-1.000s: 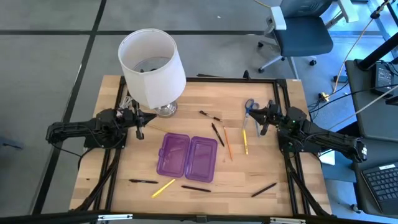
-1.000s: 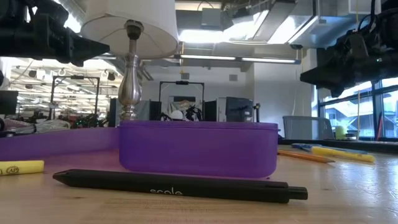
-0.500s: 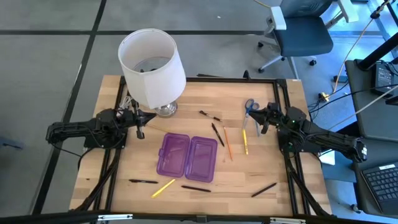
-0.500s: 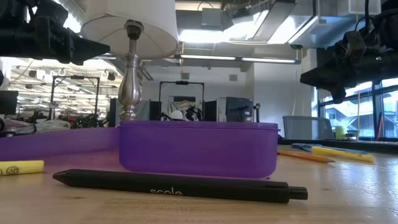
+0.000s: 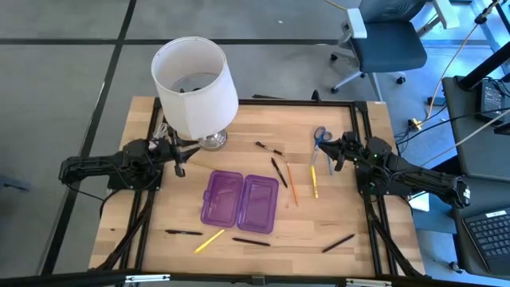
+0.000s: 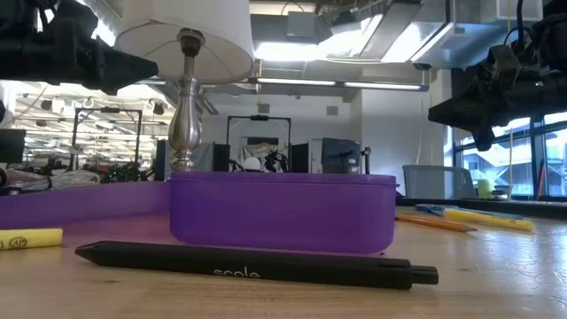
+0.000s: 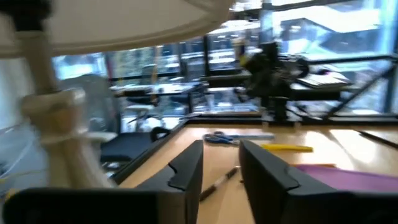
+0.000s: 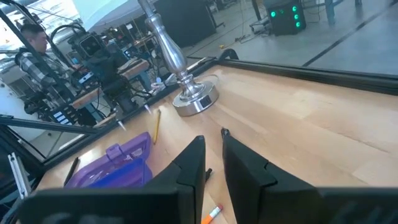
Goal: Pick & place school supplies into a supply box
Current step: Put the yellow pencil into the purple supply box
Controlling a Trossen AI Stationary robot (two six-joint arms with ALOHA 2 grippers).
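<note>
While both arms sit high at their own table edges, the only change over the last second is small; the left gripper (image 5: 177,154), by the lamp base (image 5: 212,141), has parted its fingers a little, so a narrow gap shows between them in the left wrist view, nothing in it; the right gripper (image 5: 335,151) has turned slightly in place, fingers likewise a slit apart and empty; nothing on the wood has shifted.

Supply box (image 5: 239,199) lies open mid-table, both purple halves up, no item visible inside; supplies all loose: blue-handled scissors (image 5: 320,135) just beside the right gripper; yellow highlighter (image 5: 314,180) and orange pencil (image 5: 292,184) near them; black pens (image 5: 278,171) between there and the box; along the near edge a black pen (image 5: 183,232), yellow highlighter (image 5: 209,240), black pen (image 5: 251,241), and another black pen (image 5: 338,242).

My read: pre-grasp stage, no pick made; left jaws starting to open suggests it is readying for a reach; right is best placed for the scissors cluster.
</note>
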